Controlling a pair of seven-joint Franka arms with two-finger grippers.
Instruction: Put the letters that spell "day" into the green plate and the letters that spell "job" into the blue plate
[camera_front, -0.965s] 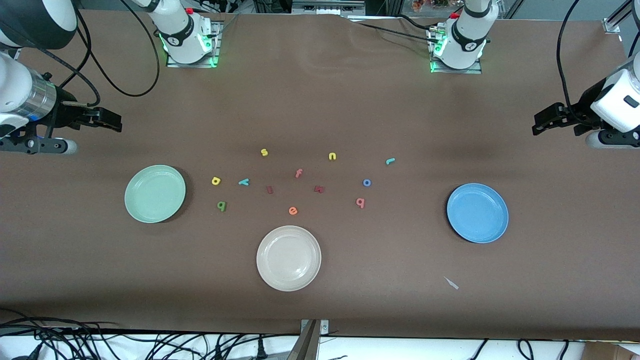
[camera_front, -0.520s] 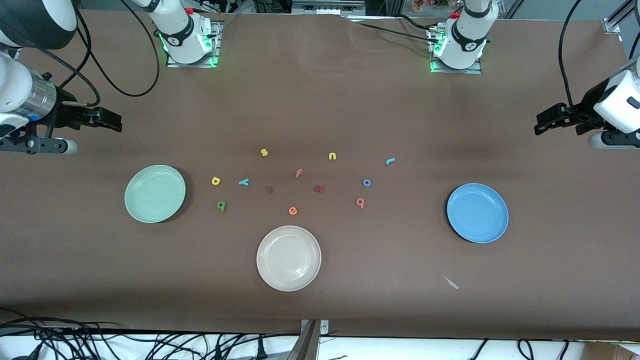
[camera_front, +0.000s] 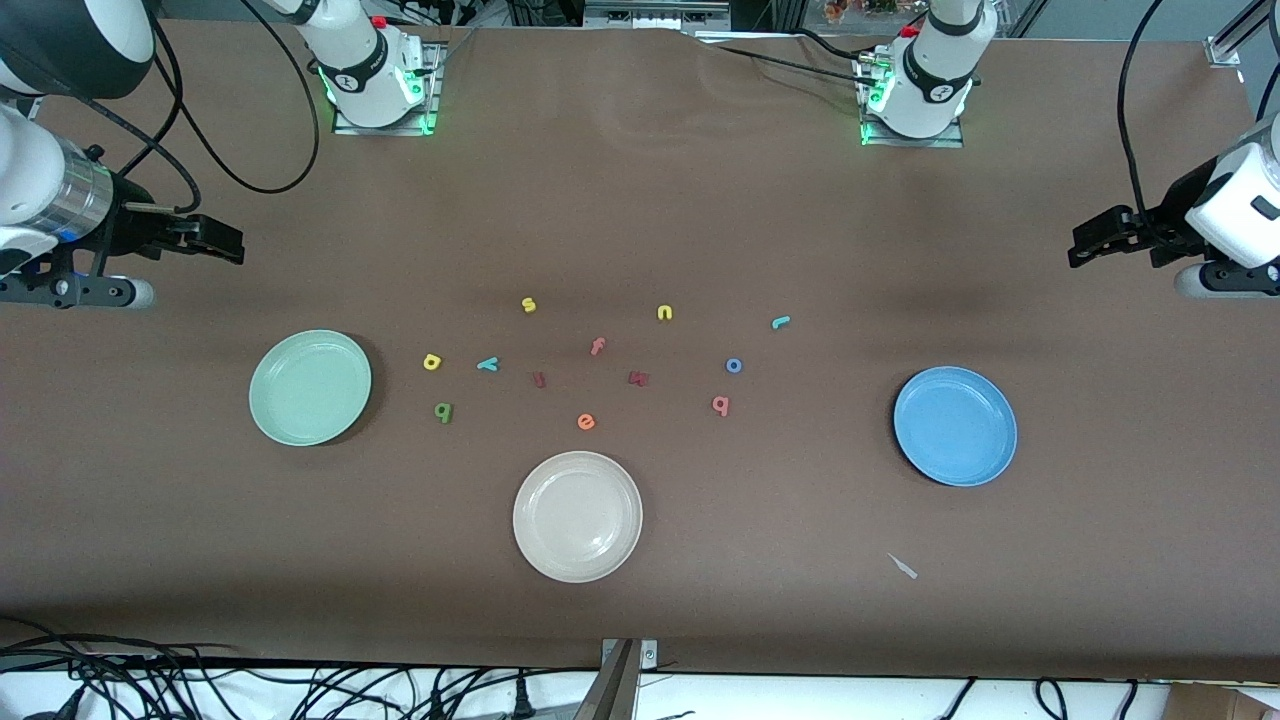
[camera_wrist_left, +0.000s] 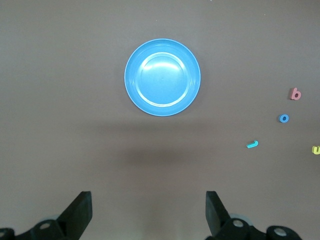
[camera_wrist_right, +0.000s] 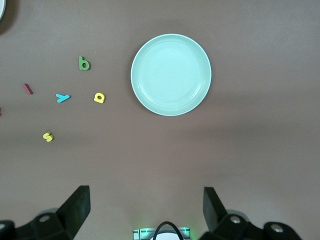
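A brown worktop (camera_front: 640, 200) carries the green plate (camera_front: 310, 387), the blue plate (camera_front: 955, 426) and a cream-white plate (camera_front: 577, 516). Small foam letters (camera_front: 597, 346) lie scattered between the plates. A pale scrap (camera_front: 903, 566) lies nearer the camera than the blue plate.

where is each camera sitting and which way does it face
Front view: high across the table, facing both arms' bases; left hand and right hand wait open at the table's ends.
Left wrist view: looks down on the blue plate, its own fingers showing.
Right wrist view: looks down on the green plate.
All plates also show in front.
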